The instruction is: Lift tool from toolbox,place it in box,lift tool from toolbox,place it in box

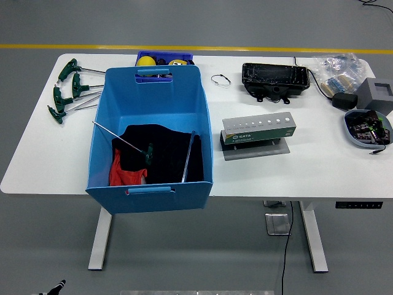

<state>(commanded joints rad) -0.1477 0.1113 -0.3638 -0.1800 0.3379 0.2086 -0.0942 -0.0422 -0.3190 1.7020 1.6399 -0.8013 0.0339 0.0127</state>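
A grey floor with a yellow line surrounds the white table (49, 160). Left of centre stands a big blue box (150, 138) holding dark and red cloth, a green-handled wrench (126, 144) and a metal rod (188, 155). At centre right sits the grey-green tool holder (258, 130), and more wrenches (69, 89) lie upper left. Only the left robot hand's fingertips show, at the bottom left edge, and the right hand is out of frame, so how far the hands are open cannot be judged.

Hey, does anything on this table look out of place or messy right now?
Mildly: the big blue plastic bin overhangs the white table's near edge, and green-handled T-wrenches lie scattered at the far left. Nothing looks spilled or broken.
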